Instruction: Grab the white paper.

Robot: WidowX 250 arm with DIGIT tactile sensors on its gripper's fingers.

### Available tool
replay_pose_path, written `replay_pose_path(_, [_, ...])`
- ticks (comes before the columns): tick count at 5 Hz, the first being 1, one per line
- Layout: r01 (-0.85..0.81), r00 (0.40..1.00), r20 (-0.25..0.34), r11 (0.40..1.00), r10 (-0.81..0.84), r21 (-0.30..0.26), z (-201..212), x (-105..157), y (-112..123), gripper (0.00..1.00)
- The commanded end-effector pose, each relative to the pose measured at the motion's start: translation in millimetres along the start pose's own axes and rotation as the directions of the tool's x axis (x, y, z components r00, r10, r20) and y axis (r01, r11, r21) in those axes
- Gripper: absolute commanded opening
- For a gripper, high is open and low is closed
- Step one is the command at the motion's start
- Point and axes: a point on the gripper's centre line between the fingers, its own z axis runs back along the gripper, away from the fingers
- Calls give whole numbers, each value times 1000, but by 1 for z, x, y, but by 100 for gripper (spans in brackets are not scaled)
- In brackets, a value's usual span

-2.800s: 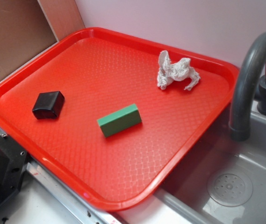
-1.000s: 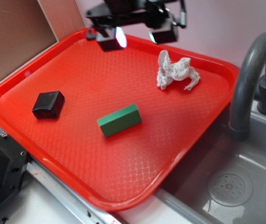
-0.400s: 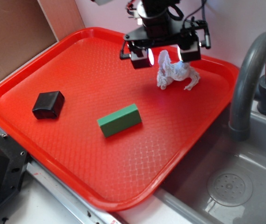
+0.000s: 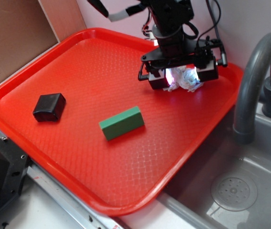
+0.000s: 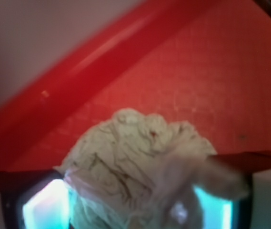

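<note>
The crumpled wad of white tissue-like paper (image 4: 186,79), lying near the far right corner of the red plastic tray (image 4: 40,138), is seen straddled by the black gripper (image 4: 183,76), whose jaws stand wide apart, holding nothing yet.

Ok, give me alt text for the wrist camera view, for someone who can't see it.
Close-up of the crumpled white paper filling the lower middle, sitting between the two fingers of the open tool. Behind it is the textured red tray, with its raised rim running diagonally.
</note>
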Motion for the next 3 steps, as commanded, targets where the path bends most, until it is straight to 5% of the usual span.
replay_pose_path(1, [-62,998,16,996,61,58,-7,11,7,0])
replay_pose_path(3, [-79,996,45,990,74,113,-8,8,9,0])
